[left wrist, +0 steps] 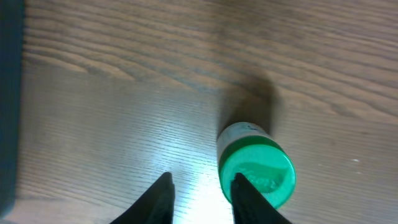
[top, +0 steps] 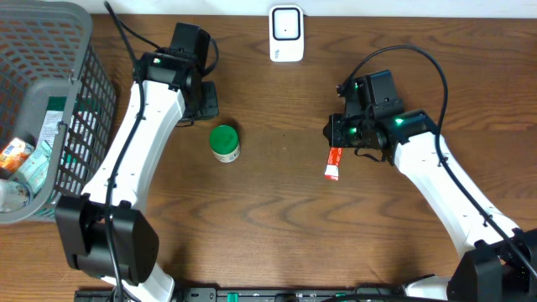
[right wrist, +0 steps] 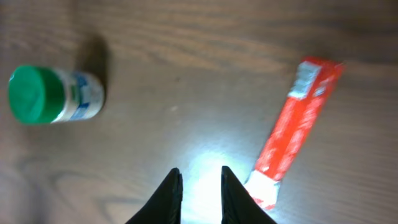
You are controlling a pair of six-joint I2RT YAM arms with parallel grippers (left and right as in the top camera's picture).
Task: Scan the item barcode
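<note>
Pickup isn't done yet; both arms' jaws are seen slightly spread, empty. Bottle [top: 224,143] likely needs to be grabbed next.

Wood-grain table [top: 277,218], seemingly plastic lid [left wrist: 258,177]

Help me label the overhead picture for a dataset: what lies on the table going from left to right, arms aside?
Wire basket → green-capped bottle → white scanner → red tube.
</note>
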